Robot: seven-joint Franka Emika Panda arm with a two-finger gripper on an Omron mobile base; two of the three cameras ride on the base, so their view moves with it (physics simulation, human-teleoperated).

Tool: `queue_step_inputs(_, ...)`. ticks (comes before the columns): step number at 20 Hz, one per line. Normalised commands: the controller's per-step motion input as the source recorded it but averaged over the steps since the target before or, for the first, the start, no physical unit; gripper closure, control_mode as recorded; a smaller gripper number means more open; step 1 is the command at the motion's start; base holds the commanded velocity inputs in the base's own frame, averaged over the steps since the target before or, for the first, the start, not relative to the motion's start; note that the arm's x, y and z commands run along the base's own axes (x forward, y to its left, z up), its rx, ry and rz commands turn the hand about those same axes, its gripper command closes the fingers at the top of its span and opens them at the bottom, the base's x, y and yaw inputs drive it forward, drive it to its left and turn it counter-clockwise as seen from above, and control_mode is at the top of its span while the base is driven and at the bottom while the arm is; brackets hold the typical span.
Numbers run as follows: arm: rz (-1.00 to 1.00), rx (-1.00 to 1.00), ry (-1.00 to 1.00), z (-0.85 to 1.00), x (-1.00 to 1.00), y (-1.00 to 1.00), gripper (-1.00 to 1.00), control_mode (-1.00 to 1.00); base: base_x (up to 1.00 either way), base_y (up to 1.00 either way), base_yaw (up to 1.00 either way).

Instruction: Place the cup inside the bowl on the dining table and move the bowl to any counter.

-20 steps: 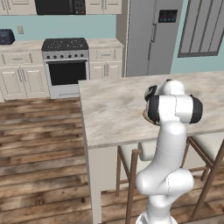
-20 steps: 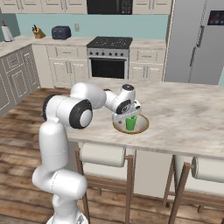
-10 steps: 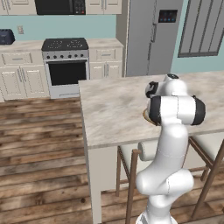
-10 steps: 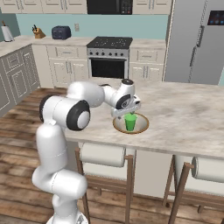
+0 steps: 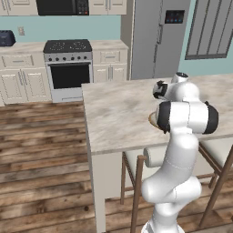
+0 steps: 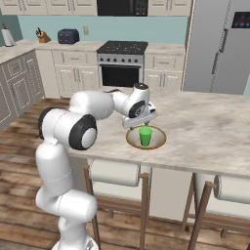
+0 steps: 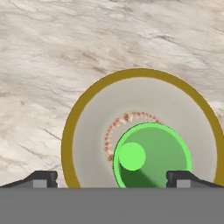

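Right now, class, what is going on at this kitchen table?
A white robot arm is working over the dining table. The green cup stands upright inside the wide brown-rimmed bowl, which sits on the table near its front edge. The gripper hangs open just above and behind the cup, holding nothing. So the cup is in the bowl, and the bowl has not yet been taken to a counter.

A home kitchen: stove (image 6: 122, 62), tall fridge (image 5: 157, 38), cream cabinets (image 6: 73, 74), probably a toaster (image 6: 68, 36).

Green cup (image 6: 145, 136) upright in tan-rimmed bowl (image 6: 159, 142), on dining table (image 6: 210, 132)
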Motion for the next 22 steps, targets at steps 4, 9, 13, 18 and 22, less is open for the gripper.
queue_step_inputs(4,-0.07,0.0,0.0,0.01,-0.34,0.06,-1.0,-1.0,0.0,0.0,0.0)
queue_step_inputs(9,-0.17,0.0,0.0,0.0,-0.22,0.0,-1.0,-1.0,0.0,0.0,0.0)
queue_step_inputs(13,-0.23,0.0,0.0,0.05,-0.04,0.0,-1.0,-1.0,0.0,0.0,0.0)
queue_step_inputs(18,-0.29,0.01,0.0,0.01,0.01,-0.07,-1.0,-1.0,0.0,0.0,0.0)
queue_step_inputs(22,-0.34,0.08,0.0,0.0,0.04,-0.32,-1.0,-1.0,0.0,0.0,0.0)
